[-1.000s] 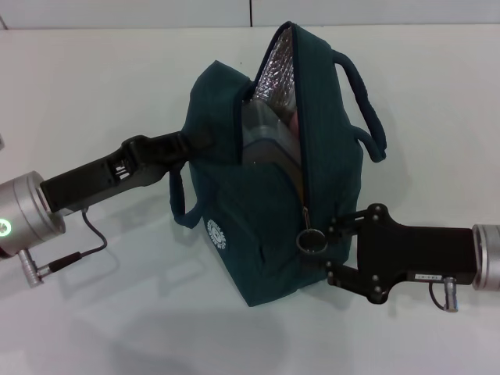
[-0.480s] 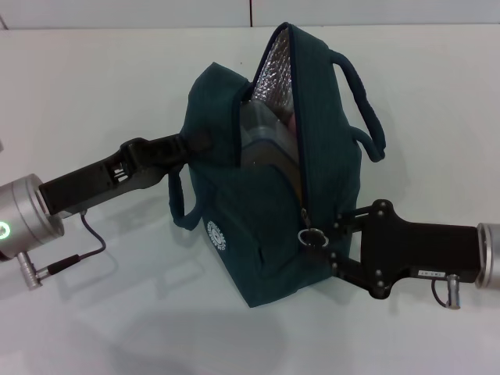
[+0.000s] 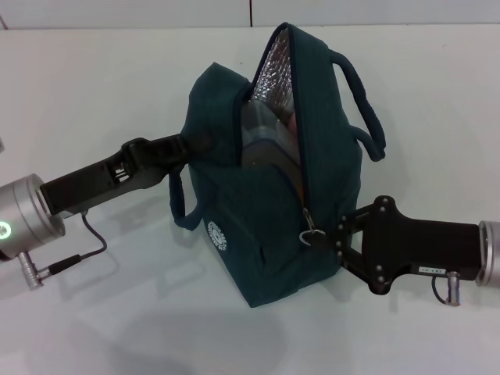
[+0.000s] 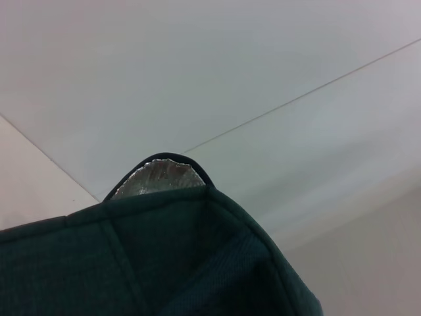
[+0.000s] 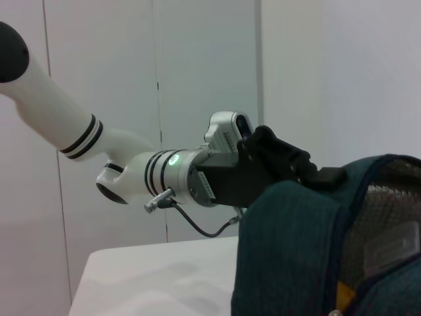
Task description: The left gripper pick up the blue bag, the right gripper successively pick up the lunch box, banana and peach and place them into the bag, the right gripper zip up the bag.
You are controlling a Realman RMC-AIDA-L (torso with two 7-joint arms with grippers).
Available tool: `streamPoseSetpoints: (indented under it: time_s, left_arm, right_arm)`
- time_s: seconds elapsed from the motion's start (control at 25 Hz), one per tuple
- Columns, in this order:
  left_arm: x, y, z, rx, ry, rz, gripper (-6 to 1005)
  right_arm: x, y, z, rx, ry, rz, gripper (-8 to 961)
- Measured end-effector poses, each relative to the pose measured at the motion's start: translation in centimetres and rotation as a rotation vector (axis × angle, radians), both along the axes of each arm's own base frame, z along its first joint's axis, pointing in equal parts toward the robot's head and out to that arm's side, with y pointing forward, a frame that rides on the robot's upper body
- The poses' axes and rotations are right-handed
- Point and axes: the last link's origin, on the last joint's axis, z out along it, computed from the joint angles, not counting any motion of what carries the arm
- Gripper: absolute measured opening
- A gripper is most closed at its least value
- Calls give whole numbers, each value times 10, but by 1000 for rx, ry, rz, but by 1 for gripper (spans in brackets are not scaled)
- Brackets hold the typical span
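The blue bag [image 3: 266,226] stands upright on the white table, its zip open from the top down the front. My left gripper [image 3: 199,142] is shut on the bag's upper left edge. Inside the opening I see the grey lunch box [image 3: 264,134] and a pinkish patch of the peach [image 3: 290,121]; the banana is hidden. Low on the bag's front right, my right gripper [image 3: 326,234] is closing on the metal ring of the zipper pull [image 3: 311,231]. The left wrist view shows the bag's fabric [image 4: 164,257] and silver lining [image 4: 161,176].
One of the bag's handles [image 3: 367,109] hangs off its right side, and the other loops below the left gripper [image 3: 181,207]. In the right wrist view the left arm [image 5: 158,174] reaches to the bag's top edge. White table [image 3: 94,86] lies all around the bag.
My right gripper's fingers have closed in on the zipper ring, which has tipped and risen slightly. The left arm and the bag have stayed put.
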Motion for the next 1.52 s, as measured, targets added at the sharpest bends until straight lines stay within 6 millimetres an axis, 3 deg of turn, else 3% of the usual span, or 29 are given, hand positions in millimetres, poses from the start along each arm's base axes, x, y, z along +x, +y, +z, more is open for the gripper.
streamPoseSetpoints:
  time_s: [0.16, 0.88, 1.52]
  left_arm:
    - [0, 0, 0, 1, -1, 1, 61]
    - [-4, -3, 1, 3, -2, 11, 64]
    - [0, -2, -1, 33, 24, -38, 96]
  right_arm:
    - [1, 1, 0, 3, -3, -4, 23]
    - [8, -8, 30, 68, 131, -28, 16]
    - [-2, -2, 27, 61, 136, 6, 16]
